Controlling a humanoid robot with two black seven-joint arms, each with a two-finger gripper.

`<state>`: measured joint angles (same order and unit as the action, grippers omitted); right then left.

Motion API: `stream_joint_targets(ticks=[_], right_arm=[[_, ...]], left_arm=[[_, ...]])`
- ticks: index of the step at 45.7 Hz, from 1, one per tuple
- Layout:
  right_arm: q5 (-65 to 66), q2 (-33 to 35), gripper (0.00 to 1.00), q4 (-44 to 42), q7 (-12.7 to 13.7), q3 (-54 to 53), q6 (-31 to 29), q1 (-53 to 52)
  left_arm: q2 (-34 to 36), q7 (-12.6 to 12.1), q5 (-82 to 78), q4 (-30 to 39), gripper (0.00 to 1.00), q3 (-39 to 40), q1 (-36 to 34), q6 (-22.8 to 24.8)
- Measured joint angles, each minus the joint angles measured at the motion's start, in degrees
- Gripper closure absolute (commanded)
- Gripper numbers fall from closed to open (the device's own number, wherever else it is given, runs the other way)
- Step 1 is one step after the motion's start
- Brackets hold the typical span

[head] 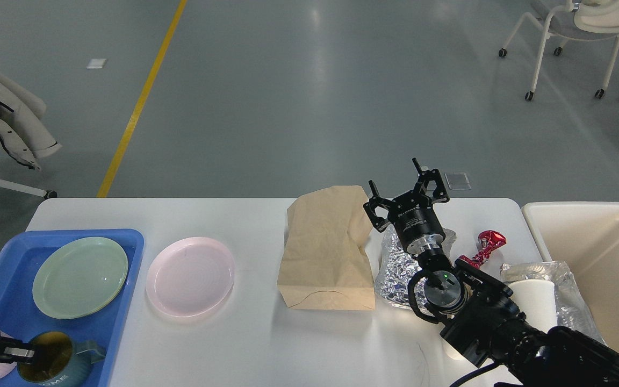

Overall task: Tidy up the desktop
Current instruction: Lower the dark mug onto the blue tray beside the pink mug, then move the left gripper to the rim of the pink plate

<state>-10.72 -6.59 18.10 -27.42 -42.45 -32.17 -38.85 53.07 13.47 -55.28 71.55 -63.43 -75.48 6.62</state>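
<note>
While its jaws gape, right gripper (398, 185) hovers beside brown paper bag (326, 248).

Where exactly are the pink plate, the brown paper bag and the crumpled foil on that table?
pink plate (190, 276), head view, centre of its dish.
brown paper bag (324, 252), head view, middle of its flat face.
crumpled foil (393, 274), head view, left part beside the bag.

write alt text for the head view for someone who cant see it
The right gripper hovers open above a brown paper bag and crumpled foil on the white desktop. Left of the bag lies a pink plate; a blue tray holds a green plate and a mug. A cream bin stands at the right.
</note>
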Motion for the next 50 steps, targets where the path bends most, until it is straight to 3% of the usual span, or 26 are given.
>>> stream_joint_targets(ticks=[2,8,15,21,28,34,39,45,50], right_arm=[[0.0,0.0,0.0,0.0,0.0,0.0,0.0,0.0],[0.0,0.0,0.0,0.0,0.0,0.0,0.0,0.0],[0.0,0.0,0.0,0.0,0.0,0.0,0.0,0.0],[0.0,0.0,0.0,0.0,0.0,0.0,0.0,0.0],[0.0,0.0,0.0,0.0,0.0,0.0,0.0,0.0],[0.0,0.0,0.0,0.0,0.0,0.0,0.0,0.1],[0.0,0.0,0.0,0.0,0.0,0.0,0.0,0.1],[0.0,0.0,0.0,0.0,0.0,0.0,0.0,0.1],[0.0,0.0,0.0,0.0,0.0,0.0,0.0,0.1]], left_arm=[[0.0,0.2,0.0,-0.1,0.31,0.2,0.0,-0.1],[0.0,1.9,0.0,-0.1,0.15,0.9,-0.1,-0.2],[2.2,6.7,0.2,0.8,0.1,2.6,-3.9,2.0],[8.3,10.3,0.2,0.3,0.09,3.0,-18.3,14.0],[11.3,10.9,0.1,-1.7,0.09,3.4,-39.0,31.1],[10.7,9.4,0.9,-4.8,0.09,8.4,-53.3,42.4],[8.2,4.7,2.2,-7.0,0.09,16.9,-57.0,47.5],[5.6,-1.4,4.7,-6.6,0.09,22.7,-51.4,48.0],[2.6,-3.2,5.5,-4.8,0.1,23.6,-40.0,38.6]])
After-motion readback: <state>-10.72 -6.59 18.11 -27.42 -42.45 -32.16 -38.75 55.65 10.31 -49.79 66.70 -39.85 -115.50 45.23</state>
